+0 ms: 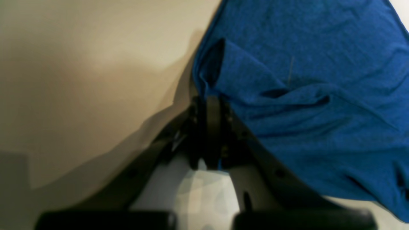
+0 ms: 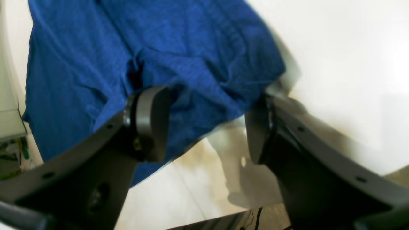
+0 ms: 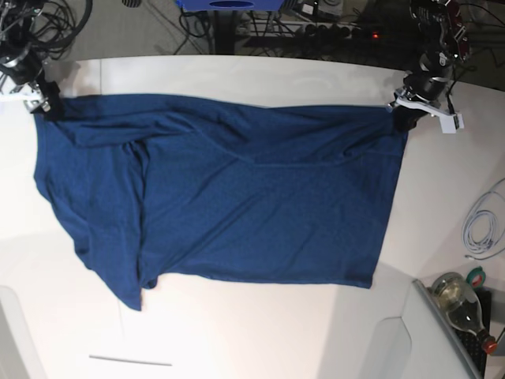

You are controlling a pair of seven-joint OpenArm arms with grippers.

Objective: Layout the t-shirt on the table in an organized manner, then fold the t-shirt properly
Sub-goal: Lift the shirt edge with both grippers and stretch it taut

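The dark blue t-shirt (image 3: 260, 205) lies spread and wrinkled across the white table (image 3: 237, 339), one sleeve pointing toward the front left. At the shirt's far right corner in the base view, my left gripper (image 3: 404, 117) is shut on the cloth. The left wrist view shows its closed fingertips (image 1: 207, 99) pinching the t-shirt's (image 1: 303, 95) edge above the table (image 1: 96, 64). My right gripper (image 3: 46, 105) stands at the far left corner. Its jaws are wide apart in the right wrist view (image 2: 204, 127), with the t-shirt's (image 2: 175, 48) bunched edge just beyond them and one pad (image 2: 150, 121) over the cloth.
A glass bottle (image 3: 461, 304) lies off the table's right side, and a coiled white cable lies on the table near its right edge. Dark cables and equipment crowd the floor behind the far edge. A thin seam line (image 3: 130, 361) marks the table near the front.
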